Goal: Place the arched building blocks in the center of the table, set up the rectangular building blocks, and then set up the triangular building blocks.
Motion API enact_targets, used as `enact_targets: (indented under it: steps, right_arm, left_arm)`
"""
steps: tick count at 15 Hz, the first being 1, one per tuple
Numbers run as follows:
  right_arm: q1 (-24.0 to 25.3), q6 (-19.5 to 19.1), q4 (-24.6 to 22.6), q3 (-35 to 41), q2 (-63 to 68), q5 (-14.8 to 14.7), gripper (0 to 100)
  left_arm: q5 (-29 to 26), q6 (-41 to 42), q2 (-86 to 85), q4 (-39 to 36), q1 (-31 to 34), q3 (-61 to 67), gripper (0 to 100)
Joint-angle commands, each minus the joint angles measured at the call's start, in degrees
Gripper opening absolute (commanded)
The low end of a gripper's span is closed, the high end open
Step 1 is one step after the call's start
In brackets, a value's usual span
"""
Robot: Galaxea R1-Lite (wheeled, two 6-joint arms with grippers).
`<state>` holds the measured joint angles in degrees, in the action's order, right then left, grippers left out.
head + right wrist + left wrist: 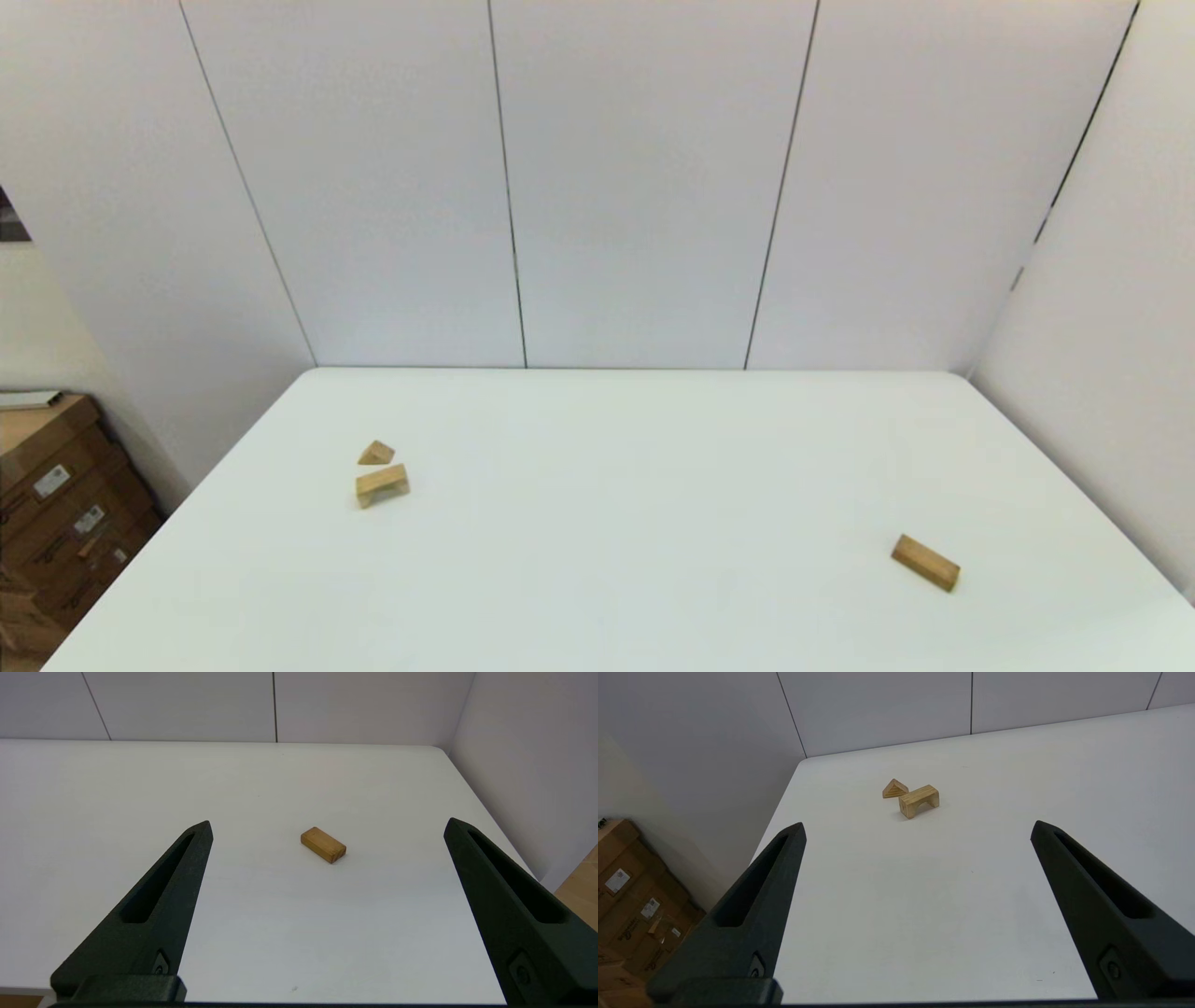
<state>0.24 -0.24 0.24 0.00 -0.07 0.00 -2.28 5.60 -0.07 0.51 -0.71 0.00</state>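
Well ahead of both wide-spread jaws, arch block [919,801] beside wedge [895,788], rectangular block [323,845] alone.

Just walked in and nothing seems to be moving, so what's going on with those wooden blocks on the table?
Nothing is being handled yet. The arched block and the triangular block lie close together on the left of the white table; the rectangular block lies flat on the right. The left gripper and right gripper are open, short of the blocks.
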Motion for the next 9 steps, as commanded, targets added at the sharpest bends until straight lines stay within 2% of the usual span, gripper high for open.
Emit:
enact_targets:
  steps: [1, 9]
  right_arm:
    - [0.02, -0.02, 0.02, 0.0, -0.01, 0.09, 100]
    - [0.02, -0.02, 0.02, 0.0, -0.01, 0.0, 100]
  left_arm:
    - [-0.01, 0.03, 0.07, 0.02, 0.0, 0.0, 100]
    - [-0.09, 0.29, 0.07, 0.02, 0.0, 0.0, 100]
